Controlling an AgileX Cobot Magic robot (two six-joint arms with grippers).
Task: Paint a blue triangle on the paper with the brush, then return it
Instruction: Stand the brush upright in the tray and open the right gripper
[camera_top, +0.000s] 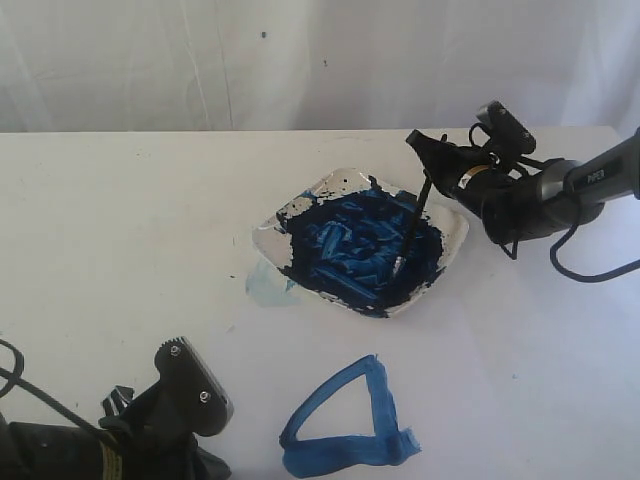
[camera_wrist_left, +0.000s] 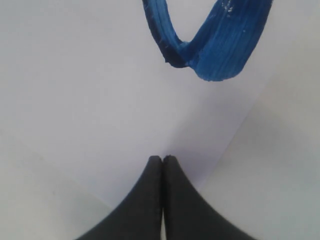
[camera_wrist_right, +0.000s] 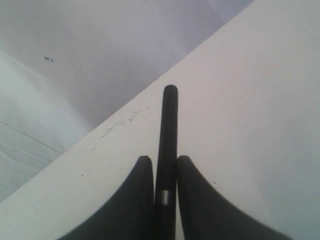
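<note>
Right pincer (camera_wrist_right: 165, 160) partly open around brush (camera_wrist_right: 170, 117)

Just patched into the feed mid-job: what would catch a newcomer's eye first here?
The dish of dark-blue paint in the middle of the table, with the brush leaning tip-down in it, between the right fingers. Next, the thick blue triangle painted on the paper, nearer the camera and close to the left arm.
</note>
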